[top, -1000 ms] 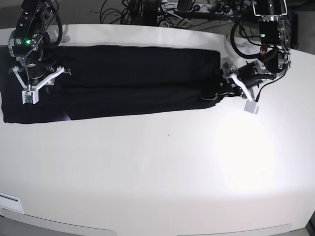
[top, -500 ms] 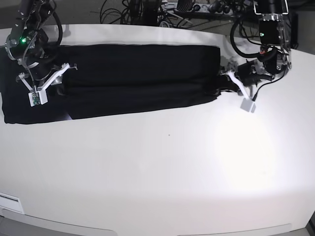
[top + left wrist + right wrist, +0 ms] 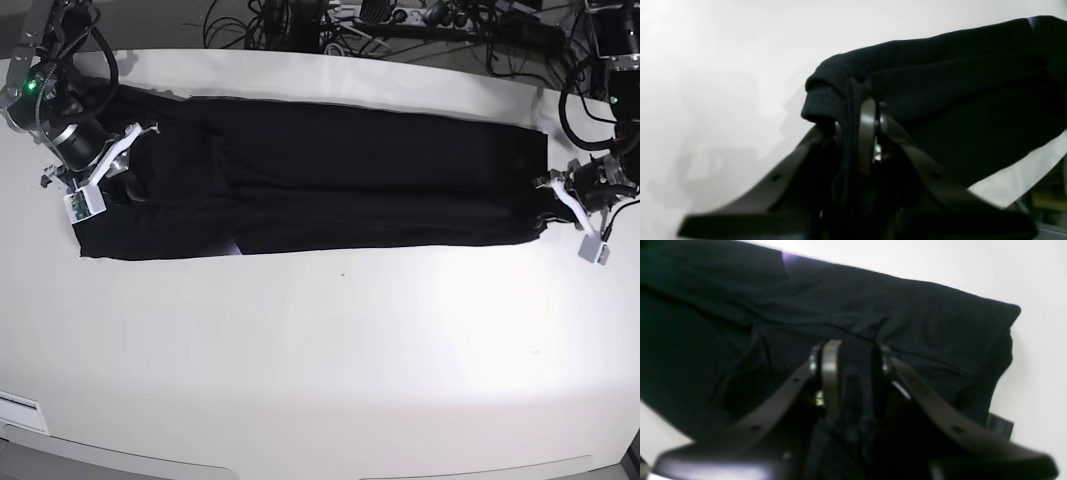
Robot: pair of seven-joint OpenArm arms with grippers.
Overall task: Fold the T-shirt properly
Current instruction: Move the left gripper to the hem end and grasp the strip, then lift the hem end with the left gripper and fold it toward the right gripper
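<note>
- Since a second ago the T-shirt (image 3: pixel 330 185) has slid rightward across the table (image 3: pixel 320 360): its right end now lies close to the table's right edge, and its left end has come in from the left edge.
- Both my arms have travelled right with it, my left gripper (image 3: pixel 562 200) farthest of all, out to the right rim.
- The cloth now looks stretched longer and flatter between my two grippers than it did before.
- The shirt lies as a long, narrow black band on the far half of the table, its long axis running left to right, ends pointing at my two grippers.
- A small pale patch shows at its near edge, left of middle.
- My left gripper (image 3: pixel 857 133) is clamped nearly closed on the right end of the shirt (image 3: pixel 940 100); the wrist view shows a bunched roll of fabric pinched between my fingers (image 3: pixel 867 133).
- My right gripper (image 3: pixel 853 373) sits on the left end with its fingers (image 3: pixel 831 373) a little apart and a fold of the shirt (image 3: pixel 873 316) standing between them; they are still closing on the cloth.
- In the base view that right gripper (image 3: pixel 125 170) rests over the shirt's left end.
</note>
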